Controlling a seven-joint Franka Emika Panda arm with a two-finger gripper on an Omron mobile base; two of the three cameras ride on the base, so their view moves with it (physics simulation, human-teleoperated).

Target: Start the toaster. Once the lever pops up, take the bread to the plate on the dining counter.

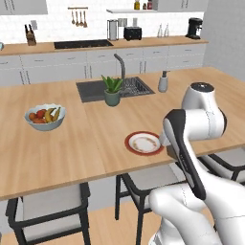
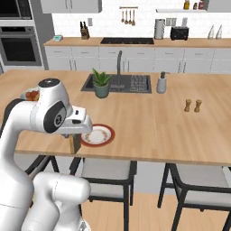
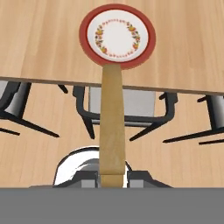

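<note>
We see our gripper [image 3: 112,179] clenched on the bread [image 3: 112,127], which stands edge-on between the two finger tips and stretches away from the hand as a long tan strip. In the right base view the same slice [image 2: 75,143] hangs below the hand, just at the near edge of the dining counter [image 2: 153,122]. The far end of the slice overlaps the near rim of the plate [image 3: 117,36] in the hand view; we cannot tell whether it touches.

The plate [image 1: 144,143] lies flat close to the near edge of the dining counter, its red-brown rim ringing a pale centre. A stool [image 3: 127,105] stands under that edge, below the plate. Toward the counter's middle sits the dark sink [image 1: 95,89], with a potted plant [image 1: 112,91] at its near rim. A bowl of fruit [image 1: 45,116] rests toward the left end of the counter. The toaster [image 1: 132,33] stands on the far wall counter.
</note>
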